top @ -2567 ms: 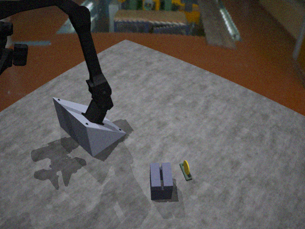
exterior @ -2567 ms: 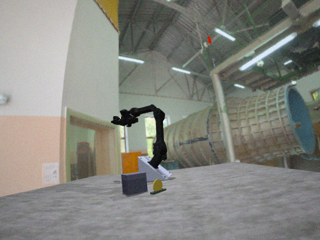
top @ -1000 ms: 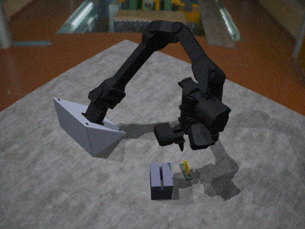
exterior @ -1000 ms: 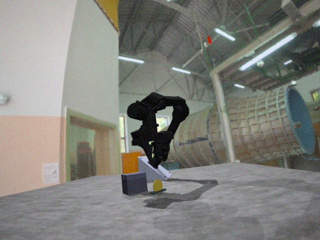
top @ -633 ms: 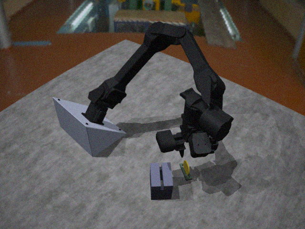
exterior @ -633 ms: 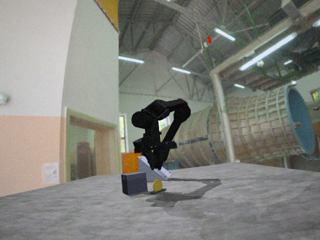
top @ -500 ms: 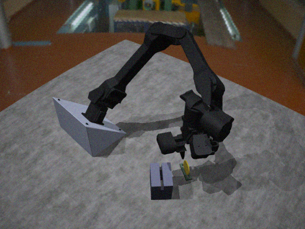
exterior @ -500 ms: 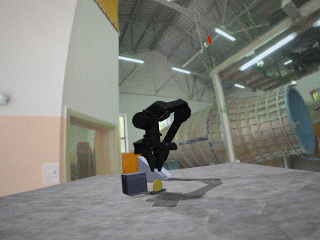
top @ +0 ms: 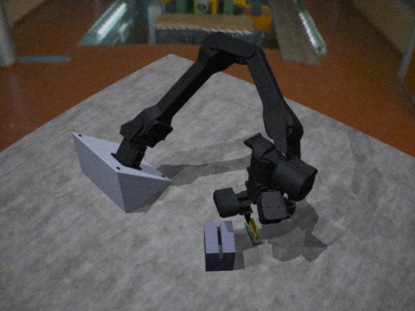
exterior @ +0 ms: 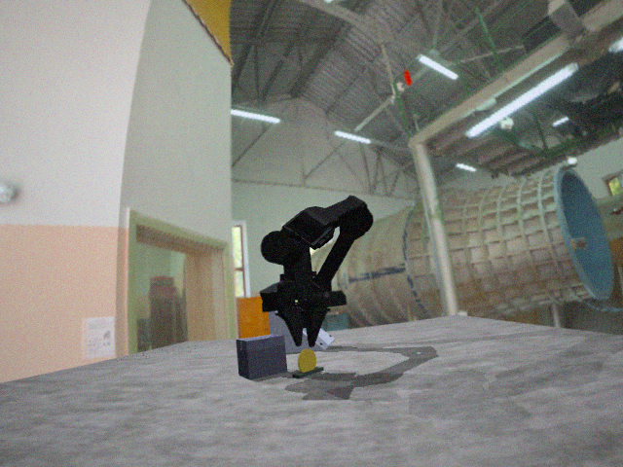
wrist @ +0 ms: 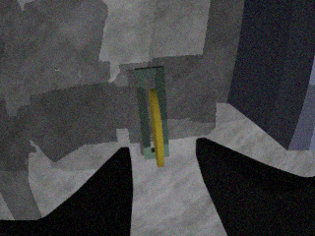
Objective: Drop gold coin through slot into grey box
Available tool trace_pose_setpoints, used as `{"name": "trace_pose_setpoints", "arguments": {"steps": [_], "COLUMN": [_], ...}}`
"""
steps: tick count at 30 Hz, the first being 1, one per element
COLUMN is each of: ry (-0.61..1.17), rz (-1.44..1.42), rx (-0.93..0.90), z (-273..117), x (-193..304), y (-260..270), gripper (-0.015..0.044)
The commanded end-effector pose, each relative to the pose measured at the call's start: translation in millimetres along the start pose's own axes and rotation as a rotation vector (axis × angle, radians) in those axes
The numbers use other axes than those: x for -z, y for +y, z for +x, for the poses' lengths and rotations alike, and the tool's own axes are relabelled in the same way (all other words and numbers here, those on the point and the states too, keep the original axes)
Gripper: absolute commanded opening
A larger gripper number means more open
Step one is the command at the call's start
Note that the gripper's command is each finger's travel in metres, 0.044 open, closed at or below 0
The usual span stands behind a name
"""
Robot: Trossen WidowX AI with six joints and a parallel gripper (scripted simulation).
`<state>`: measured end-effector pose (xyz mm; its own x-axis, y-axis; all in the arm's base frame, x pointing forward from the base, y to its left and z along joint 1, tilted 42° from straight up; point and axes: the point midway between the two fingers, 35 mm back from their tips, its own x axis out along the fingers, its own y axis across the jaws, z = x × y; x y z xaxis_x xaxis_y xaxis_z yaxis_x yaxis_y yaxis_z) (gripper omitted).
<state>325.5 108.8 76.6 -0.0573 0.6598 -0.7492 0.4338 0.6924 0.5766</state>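
Note:
The gold coin (top: 253, 228) (exterior: 307, 360) (wrist: 157, 120) stands on edge in the dark-green holder (top: 256, 241) (exterior: 315, 371) (wrist: 147, 78). My gripper (exterior: 305, 345) (wrist: 163, 150) is open and points down. Its fingertips are just above the coin in the exterior view, with nothing held. In the wrist view the coin's near end shows between the two fingertips. In the top view one fingertip is hidden behind the gripper body. The closed grey box (top: 210, 237) (exterior: 261, 357) (wrist: 266, 59) stands beside the holder; its lid slot shows in the top view.
The arm's pale wedge-shaped base (top: 100, 170) stands behind the box and holder in the exterior view. In the wrist view the box is close by on the right, beyond the right finger. The arm's shadow lies across the holder area.

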Motion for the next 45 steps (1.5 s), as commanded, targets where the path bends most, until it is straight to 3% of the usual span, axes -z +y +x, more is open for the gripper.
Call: {"name": "trace_pose_setpoints", "arguments": {"steps": [1, 25, 31, 45], "ry": [0.004, 0.005, 0.005, 0.004], "rz": [0.006, 0.006, 0.006, 0.006], "rx": [-0.004, -0.006, -0.006, -0.006], "z": [8, 44, 44, 40], "x": [0, 1, 1, 1], "y": [0, 1, 1, 1], "gripper": [0.0161, 0.0161, 0.0003, 0.0]}}
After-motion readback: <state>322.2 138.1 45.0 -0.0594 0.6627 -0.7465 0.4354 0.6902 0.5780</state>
